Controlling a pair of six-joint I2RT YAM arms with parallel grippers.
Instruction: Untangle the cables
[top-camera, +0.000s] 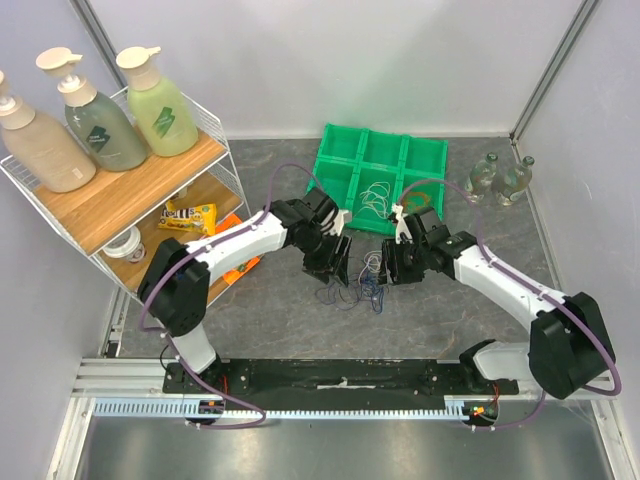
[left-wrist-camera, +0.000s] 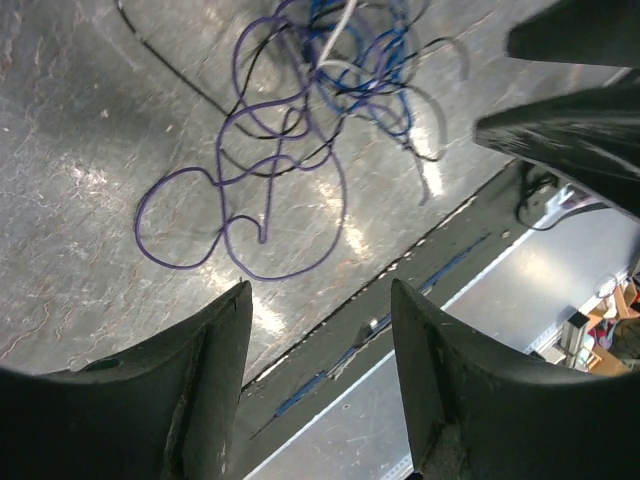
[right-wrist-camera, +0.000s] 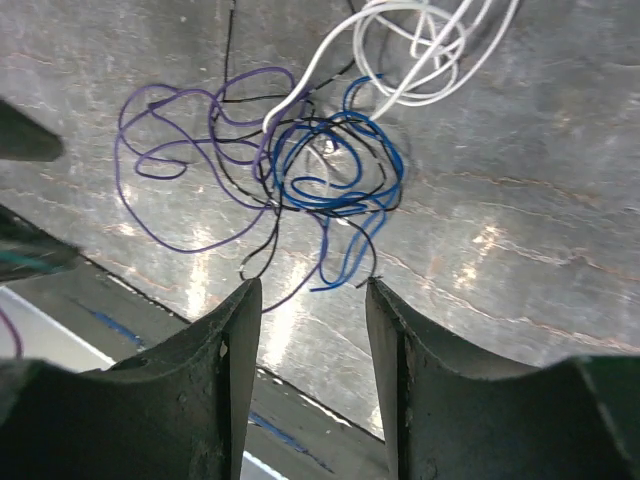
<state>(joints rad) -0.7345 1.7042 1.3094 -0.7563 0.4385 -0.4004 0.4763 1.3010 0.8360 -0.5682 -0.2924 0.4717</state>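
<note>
Downward, agape; L claw, R claw

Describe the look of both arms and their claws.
The left arm and right arm have glossy white links between bulky black joints, with a thin purple hose looping along each. The left claw and right claw each have two dark, tapered fingers.

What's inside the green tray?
A pale coiled cable lies in the tray's near middle compartment. The far row looks bare. The left arm and right arm cover parts of the near corner ones; something olive shows at right.
</note>
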